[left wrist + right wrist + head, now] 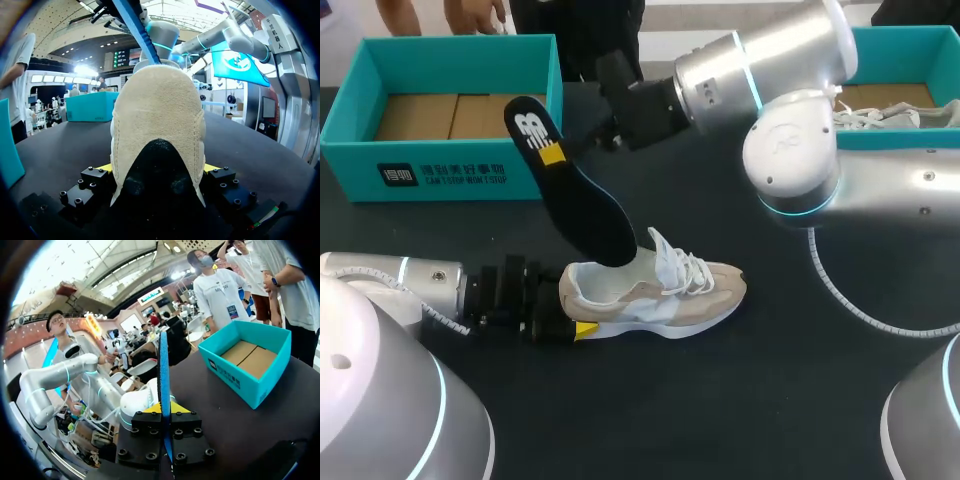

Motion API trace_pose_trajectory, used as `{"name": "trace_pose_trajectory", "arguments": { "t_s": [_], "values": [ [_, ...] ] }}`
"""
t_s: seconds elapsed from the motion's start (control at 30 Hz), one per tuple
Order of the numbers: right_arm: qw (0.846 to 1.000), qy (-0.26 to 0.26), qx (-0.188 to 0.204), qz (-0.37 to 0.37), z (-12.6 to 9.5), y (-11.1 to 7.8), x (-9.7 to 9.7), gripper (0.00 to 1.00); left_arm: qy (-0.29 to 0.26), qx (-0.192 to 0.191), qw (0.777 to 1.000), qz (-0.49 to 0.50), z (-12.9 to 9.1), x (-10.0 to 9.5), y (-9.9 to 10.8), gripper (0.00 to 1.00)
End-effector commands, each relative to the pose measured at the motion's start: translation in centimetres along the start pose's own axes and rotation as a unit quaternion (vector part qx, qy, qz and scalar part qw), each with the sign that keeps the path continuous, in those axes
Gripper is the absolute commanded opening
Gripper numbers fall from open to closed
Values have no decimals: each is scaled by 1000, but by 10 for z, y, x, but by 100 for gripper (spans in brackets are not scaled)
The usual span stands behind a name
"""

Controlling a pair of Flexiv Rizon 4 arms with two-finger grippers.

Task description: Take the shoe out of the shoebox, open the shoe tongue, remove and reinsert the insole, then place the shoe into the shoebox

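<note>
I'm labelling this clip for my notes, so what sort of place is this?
Probably a robot demonstration bench, perhaps at a show: a black tabletop, an open teal cardboard shoebox, a second teal shoebox at the far right, and two silver robot arms handling a beige-and-white sneaker and its black insole.

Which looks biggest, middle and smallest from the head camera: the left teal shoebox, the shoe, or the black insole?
Largest: left teal shoebox.
Then shoe and black insole. The shoe looks slightly bigger, but the insole is held up nearer the camera, so that is unsure.
</note>
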State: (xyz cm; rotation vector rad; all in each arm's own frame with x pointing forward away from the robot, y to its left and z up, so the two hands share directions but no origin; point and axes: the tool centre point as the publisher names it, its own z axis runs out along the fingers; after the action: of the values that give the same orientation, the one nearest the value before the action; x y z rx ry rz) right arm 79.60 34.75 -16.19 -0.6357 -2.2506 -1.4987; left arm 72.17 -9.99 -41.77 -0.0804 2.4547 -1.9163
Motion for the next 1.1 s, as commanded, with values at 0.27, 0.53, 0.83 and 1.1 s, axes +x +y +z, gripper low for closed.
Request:
{"name": "trace_pose_trajectory", "arguments": {
  "t_s": [0.27, 0.53, 0.83, 1.1],
  "values": [
    [994, 80, -54, 51, -27, 28, 10, 0, -2, 0, 1000, 0, 0, 2, 0, 0],
    [984, 123, -83, 95, -64, 46, 34, 0, -2, 0, 1000, 0, 0, 2, 0, 0],
    [984, 121, -92, 94, -75, 55, 43, 0, -2, 0, 1000, 0, 0, 2, 0, 0],
    [984, 121, -92, 94, -75, 55, 43, 0, -2, 0, 1000, 0, 0, 2, 0, 0]
  ]
}}
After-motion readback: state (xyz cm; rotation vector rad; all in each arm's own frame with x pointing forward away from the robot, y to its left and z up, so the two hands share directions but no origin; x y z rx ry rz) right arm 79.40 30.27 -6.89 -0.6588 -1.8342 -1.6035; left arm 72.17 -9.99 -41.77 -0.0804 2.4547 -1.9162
